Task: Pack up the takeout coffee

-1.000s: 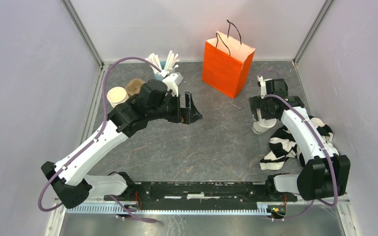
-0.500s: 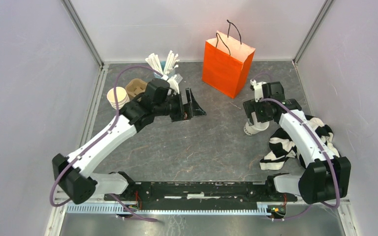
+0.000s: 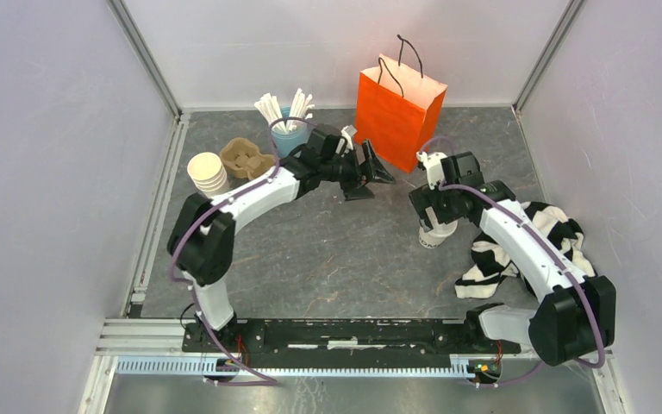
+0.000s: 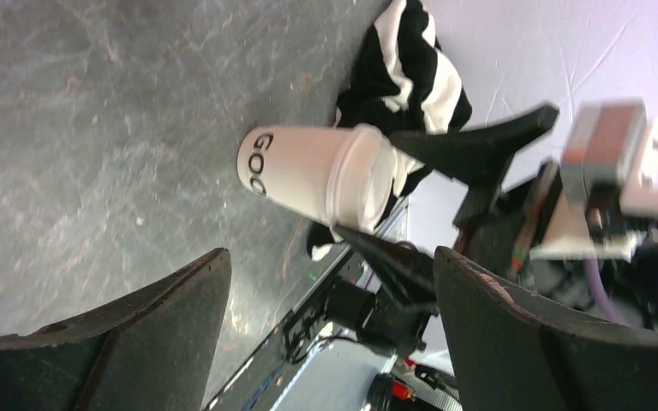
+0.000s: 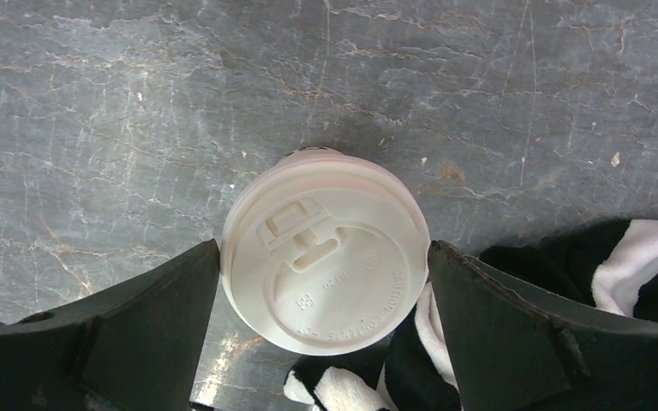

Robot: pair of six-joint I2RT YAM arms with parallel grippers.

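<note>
The coffee is upright in front of the right arm, and on my right wrist feed I am looking straight down on its white lid. The right gripper is closed on it. One finger is pressed to the lid's left rim and the other to its right rim, so the lid fills the gap between them. I cannot tell whether the cup's base rests on the table or hangs just above it.

On the left wrist feed the cup's side carries dark letters, and I can read "GOO" before the print curves out of sight. The lid has raised lettering around its drink tab, too small for me to read.

A black-and-white striped cloth lies just beside the cup, part of it under the lid's edge as I see it. The left gripper is spread wide and holds nothing. It hovers near the orange bag and faces the cup.
</note>
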